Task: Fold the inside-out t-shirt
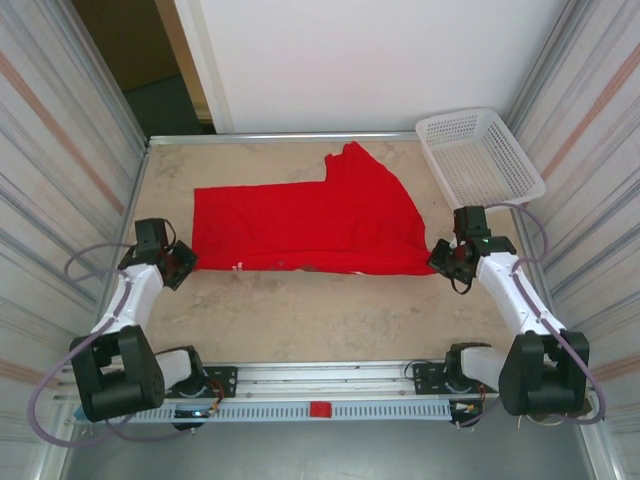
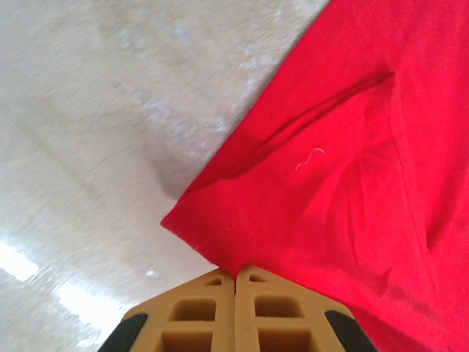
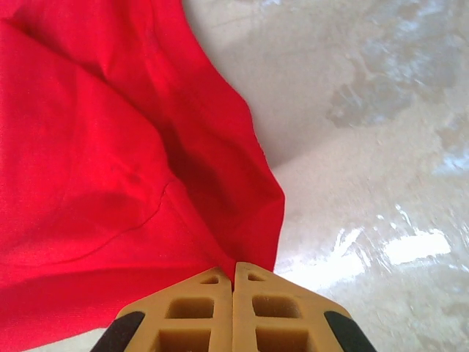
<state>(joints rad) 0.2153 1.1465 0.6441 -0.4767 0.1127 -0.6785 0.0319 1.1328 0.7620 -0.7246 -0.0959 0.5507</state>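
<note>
Left hand (image 2: pixel 234 273) clamped shut on t-shirt (image 2: pixel 344 191) corner, right hand (image 3: pixel 234 265) seemingly likewise

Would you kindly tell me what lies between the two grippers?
In the top view, the red t-shirt lies there, its near edge running from the left gripper to the right gripper; each is shut on a corner.

A white mesh basket (image 1: pixel 480 155) sits far right on the tan table (image 1: pixel 300 310).

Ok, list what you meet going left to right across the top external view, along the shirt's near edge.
left gripper → inside-out t-shirt → right gripper
</note>
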